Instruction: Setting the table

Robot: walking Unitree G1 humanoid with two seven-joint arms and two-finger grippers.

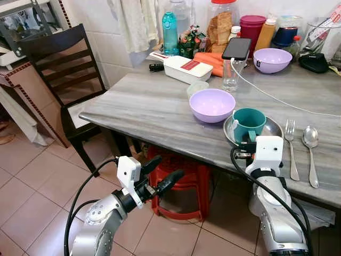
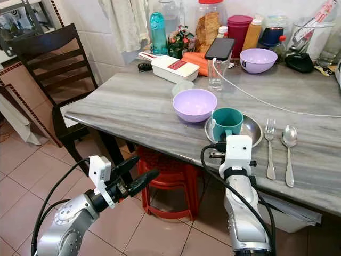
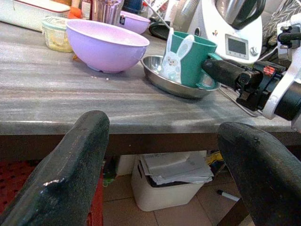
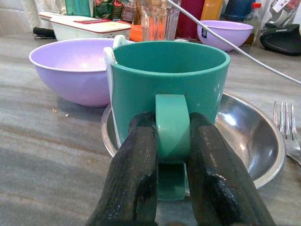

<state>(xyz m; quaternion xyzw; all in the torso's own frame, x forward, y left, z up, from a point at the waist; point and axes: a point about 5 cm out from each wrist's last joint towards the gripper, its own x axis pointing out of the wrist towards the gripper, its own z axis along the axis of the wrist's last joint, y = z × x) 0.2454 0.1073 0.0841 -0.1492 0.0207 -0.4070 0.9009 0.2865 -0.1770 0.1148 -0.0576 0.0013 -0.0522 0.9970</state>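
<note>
A grey streaked table (image 1: 154,106) fills the middle of the head view. Right of centre a teal mug (image 1: 249,124) stands in a shallow steel plate (image 1: 273,128) near the table's front edge. The right gripper (image 4: 171,141) reaches it from the lower right of the frame, and its two black fingers (image 4: 136,165) are clamped on the mug's handle, one on each side, as the right wrist view shows close up. A white rabbit figure is on the mug's side in the left wrist view.

Just to the left of the plate sits a lilac bowl (image 1: 212,104), touching or nearly touching its rim. To the right of the plate lie a fork (image 1: 291,146) and a spoon (image 1: 310,149), side by side, handles toward the front edge.

The left gripper (image 1: 160,178) hangs in the lower left of the frame, just in front of the table's edge and above the tiled floor (image 1: 32,181), with its jaws wide apart and nothing between them. Behind it, under the table, stands a red plastic stool (image 1: 184,184).

Along the back of the table, in the upper part of the frame, are a second lilac bowl (image 1: 272,60), a white box with a red label (image 1: 187,68), a glass (image 1: 230,74) with a black phone (image 1: 236,48) resting on top, and a white cable (image 1: 277,98) running from it across the table to the right. Bottles and jars stand against the wall. A dark wooden chair (image 1: 58,69) stands at the table's left end, in the upper left of the frame.
</note>
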